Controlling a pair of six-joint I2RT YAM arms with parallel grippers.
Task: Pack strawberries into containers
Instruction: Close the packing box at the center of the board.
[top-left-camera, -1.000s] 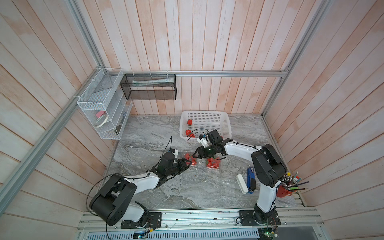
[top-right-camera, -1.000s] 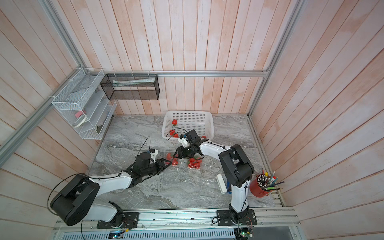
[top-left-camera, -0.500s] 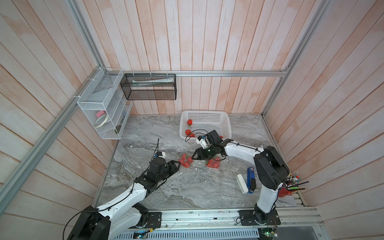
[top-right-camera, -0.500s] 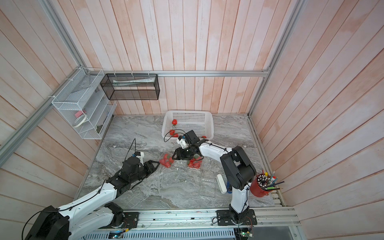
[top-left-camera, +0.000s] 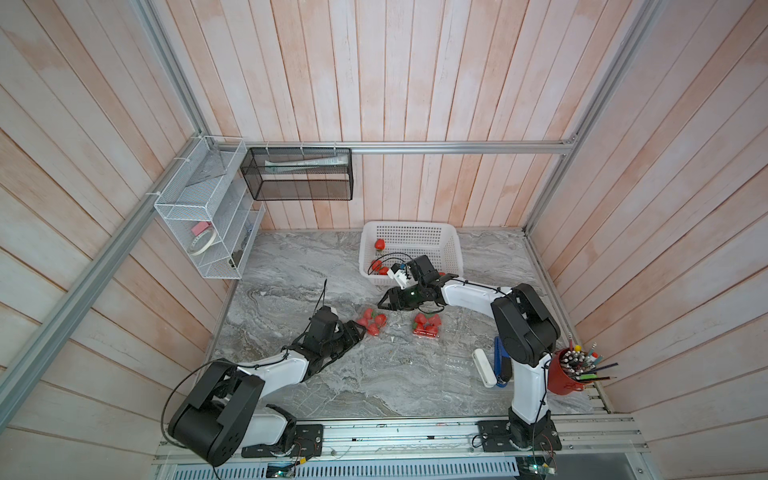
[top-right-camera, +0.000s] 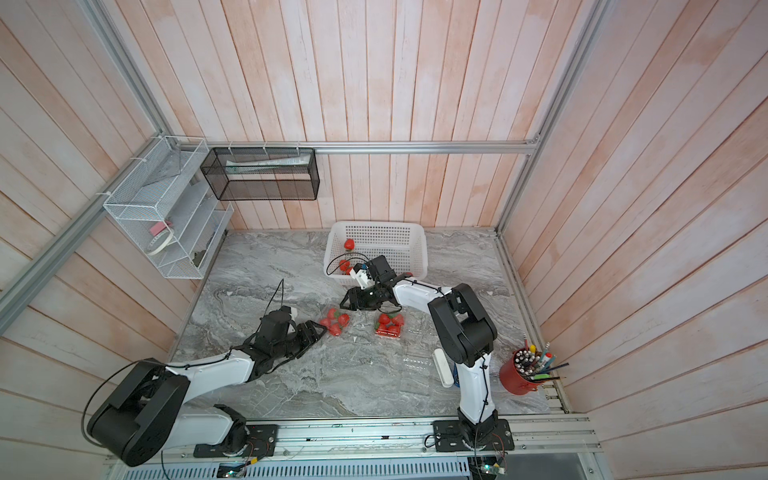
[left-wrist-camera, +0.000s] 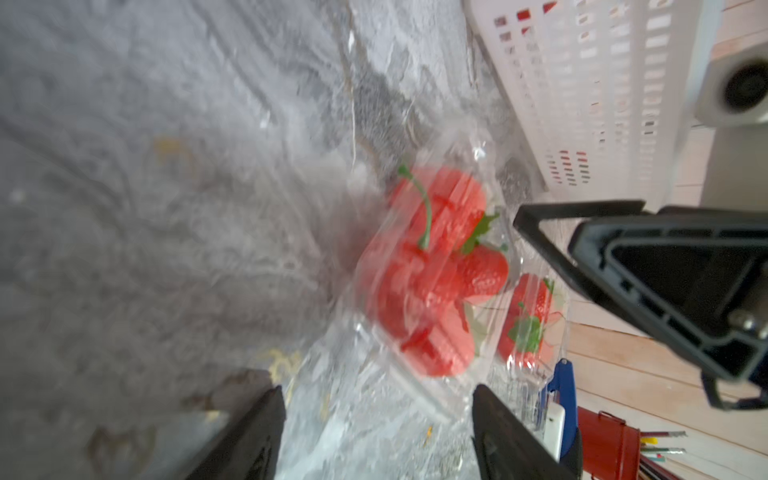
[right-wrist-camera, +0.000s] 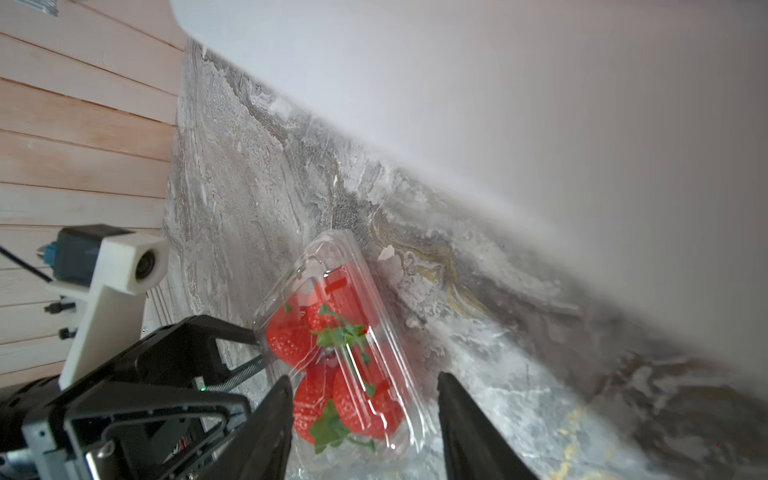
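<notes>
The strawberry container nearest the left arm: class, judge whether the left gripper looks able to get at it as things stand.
Probably yes. The left gripper, jaws open, points at the container with only bare marble between them. The right gripper sits close by its far side and might crowd the approach.

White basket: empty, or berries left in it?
Not empty. In both top views at least two strawberries lie inside the white basket.
</notes>
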